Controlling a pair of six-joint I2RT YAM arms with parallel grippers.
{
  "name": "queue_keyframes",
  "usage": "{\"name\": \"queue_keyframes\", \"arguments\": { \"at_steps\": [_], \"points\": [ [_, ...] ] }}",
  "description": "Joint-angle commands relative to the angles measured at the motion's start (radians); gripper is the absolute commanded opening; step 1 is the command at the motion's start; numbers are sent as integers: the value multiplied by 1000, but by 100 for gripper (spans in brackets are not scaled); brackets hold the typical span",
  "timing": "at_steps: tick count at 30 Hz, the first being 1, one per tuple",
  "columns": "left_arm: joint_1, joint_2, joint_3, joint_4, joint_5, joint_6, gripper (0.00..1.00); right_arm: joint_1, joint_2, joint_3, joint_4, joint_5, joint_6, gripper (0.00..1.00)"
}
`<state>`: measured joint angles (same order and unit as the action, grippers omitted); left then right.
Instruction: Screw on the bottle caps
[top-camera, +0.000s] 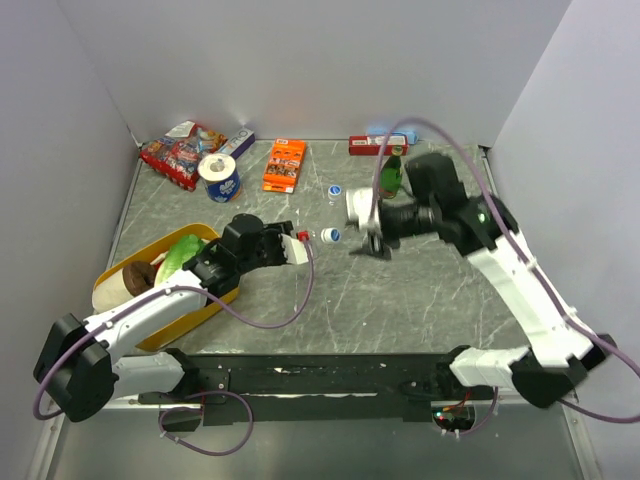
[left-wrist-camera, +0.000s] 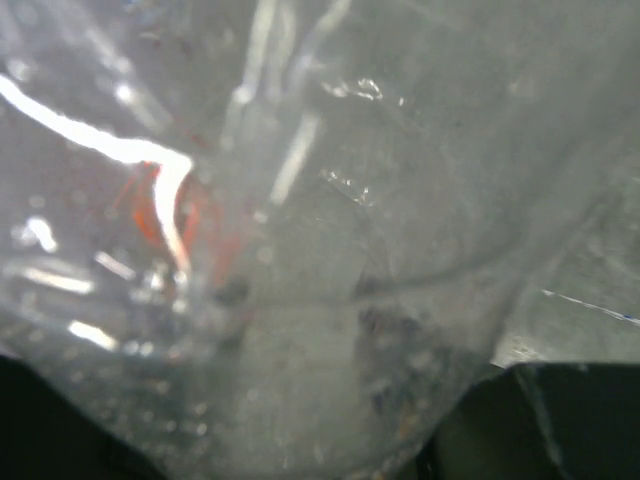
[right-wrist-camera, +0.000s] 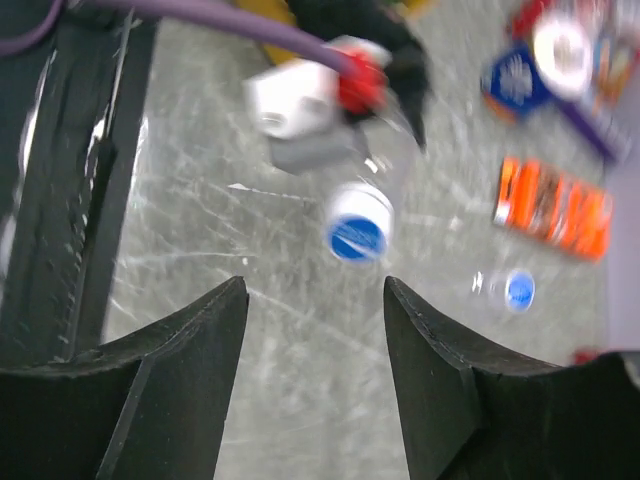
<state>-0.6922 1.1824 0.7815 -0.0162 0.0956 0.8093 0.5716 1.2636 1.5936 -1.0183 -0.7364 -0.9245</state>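
grey marbled table (top-camera: 420, 290) | left: yellow tray (top-camera: 203, 231) | back left: red snack packet (top-camera: 180, 150), tape roll (top-camera: 219, 178), blue box (top-camera: 238, 143) | back centre: orange packet (top-camera: 284, 165), small clear bottle (right-wrist-camera: 484, 286) with blue cap (right-wrist-camera: 519, 289) on | back right: red box (top-camera: 365, 145), green bottle (top-camera: 391, 176)

Your left gripper (top-camera: 300, 245) reaches toward centre, jaws clamped on a clear bottle (left-wrist-camera: 300, 250); your right gripper (right-wrist-camera: 315, 285) faces it, jaws spread wide

No legible txt anywhere, folks. Blue cap (right-wrist-camera: 357, 235) shows a white mark, too blurred to read; same w/ the second cap (right-wrist-camera: 519, 289). Orange box (top-camera: 284, 165) has print, too small to make out. Red snack pack (top-camera: 180, 155) and blue-white roll (top-camera: 220, 178) carry graphics, nothing readable. Left wrist view: clear bottle close up, no txt.
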Motion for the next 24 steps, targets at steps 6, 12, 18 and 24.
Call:
{"name": "queue_keyframes", "arguments": {
  "at_steps": [6,12,18,24],
  "points": [
    [10,-17,85,-125,216,47,1,137,-87,-119,136,55,-358,64],
    [10,-24,99,-116,230,28,1,154,-66,-127,106,60,-425,63],
    [10,-29,96,-110,236,24,1,154,-58,-133,119,54,-425,49],
    [8,-29,98,-62,216,-5,1,154,-21,-136,176,83,-291,14]
  ]
}}
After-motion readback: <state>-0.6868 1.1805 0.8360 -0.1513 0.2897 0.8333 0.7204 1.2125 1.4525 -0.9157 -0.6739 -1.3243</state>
